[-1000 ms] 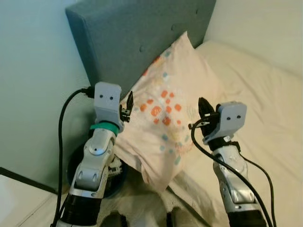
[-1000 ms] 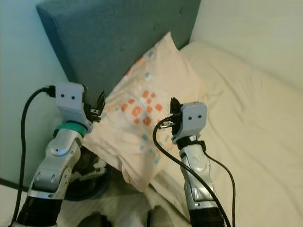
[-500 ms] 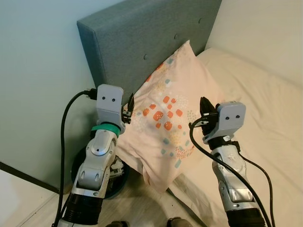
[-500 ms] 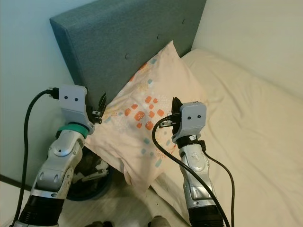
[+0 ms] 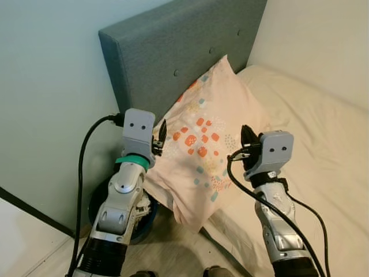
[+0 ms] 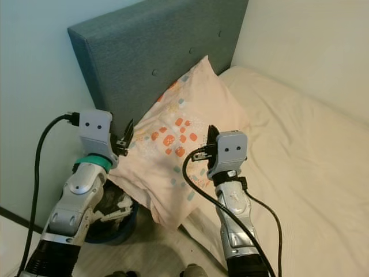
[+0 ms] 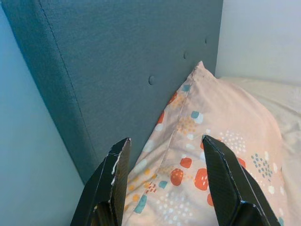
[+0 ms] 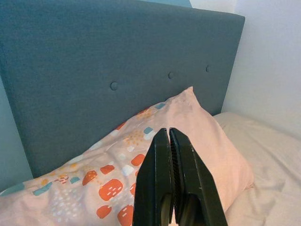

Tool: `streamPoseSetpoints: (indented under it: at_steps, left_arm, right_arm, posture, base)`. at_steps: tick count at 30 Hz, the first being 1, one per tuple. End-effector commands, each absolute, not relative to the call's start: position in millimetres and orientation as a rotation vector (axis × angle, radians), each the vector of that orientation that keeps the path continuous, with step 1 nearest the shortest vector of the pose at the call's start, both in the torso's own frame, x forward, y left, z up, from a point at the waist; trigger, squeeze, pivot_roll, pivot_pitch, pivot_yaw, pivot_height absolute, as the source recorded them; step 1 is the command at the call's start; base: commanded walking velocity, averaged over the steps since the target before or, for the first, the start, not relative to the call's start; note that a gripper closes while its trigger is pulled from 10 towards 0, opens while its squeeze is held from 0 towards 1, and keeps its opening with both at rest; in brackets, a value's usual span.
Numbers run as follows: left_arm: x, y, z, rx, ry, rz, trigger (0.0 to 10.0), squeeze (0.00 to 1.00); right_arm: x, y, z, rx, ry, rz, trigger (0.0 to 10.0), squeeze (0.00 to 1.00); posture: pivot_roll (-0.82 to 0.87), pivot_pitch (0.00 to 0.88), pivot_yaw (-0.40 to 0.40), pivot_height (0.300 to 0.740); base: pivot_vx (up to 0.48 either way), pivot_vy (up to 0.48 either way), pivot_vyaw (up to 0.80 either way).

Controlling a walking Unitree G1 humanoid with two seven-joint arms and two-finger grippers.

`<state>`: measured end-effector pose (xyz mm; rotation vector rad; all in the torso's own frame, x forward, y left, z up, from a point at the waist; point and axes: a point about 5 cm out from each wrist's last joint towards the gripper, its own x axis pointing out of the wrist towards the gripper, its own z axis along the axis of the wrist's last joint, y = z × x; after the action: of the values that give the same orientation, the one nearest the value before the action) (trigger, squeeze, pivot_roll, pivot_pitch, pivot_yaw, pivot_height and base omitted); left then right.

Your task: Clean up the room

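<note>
A cream pillow (image 5: 202,144) with orange and teal patches leans against the grey-blue headboard (image 5: 173,46) at the bed's corner, and its lower end hangs over the mattress edge. My left gripper (image 5: 159,134) is open at the pillow's left edge, close to the headboard. In the left wrist view its fingers (image 7: 115,165) stand wide apart with the pillow (image 7: 221,122) beyond them. My right gripper (image 5: 246,135) is shut and empty, hovering over the pillow's right side. The right wrist view shows its fingers (image 8: 160,165) pressed together, aimed at the pillow (image 8: 141,141) and headboard.
The cream mattress (image 5: 323,127) stretches to the right, along a white wall. A dark blue bin (image 5: 144,216) with things inside sits on the floor between the bed and the pale blue wall (image 5: 46,86). Black cables hang from both wrists.
The whole picture has shifted, so the camera moved. Both grippers keep about the same places beside the pillow, the left open and the right shut.
</note>
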<state>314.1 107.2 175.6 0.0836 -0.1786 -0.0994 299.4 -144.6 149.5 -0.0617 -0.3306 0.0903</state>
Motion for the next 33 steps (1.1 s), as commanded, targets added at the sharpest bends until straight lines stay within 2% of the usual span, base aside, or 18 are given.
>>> streamPoseSetpoints:
  at_steps: [1,6,15,33]
  left_arm:
    - [312.0,107.5,167.0,0.097,-0.155,-0.104,10.0,0.00]
    - [311.3,108.7,164.3,0.103,-0.147,-0.100,10.0,0.00]
    - [310.9,110.6,163.0,0.110,-0.145,-0.095,10.0,0.00]
    - [309.7,113.9,162.9,0.121,-0.146,-0.085,10.0,0.00]
  right_arm:
    - [297.5,-144.7,141.5,-0.065,-0.306,0.087,10.0,0.00]
    - [297.9,-144.8,140.2,-0.064,-0.303,0.086,10.0,0.00]
    - [298.0,-142.1,137.9,-0.057,-0.300,0.087,10.0,0.00]
    - [297.6,-140.1,136.2,-0.050,-0.299,0.086,10.0,0.00]
  posture:
    - [-0.09,0.046,0.041,0.735]
    - [-0.09,0.047,0.041,0.735]
    - [-0.08,0.054,0.046,0.735]
    - [-0.07,0.061,0.051,0.735]
  base:
    - [0.000,0.000,0.00]
    - [0.000,0.000,0.00]
    - [-0.259,0.000,0.00]
    - [-0.367,0.000,0.00]
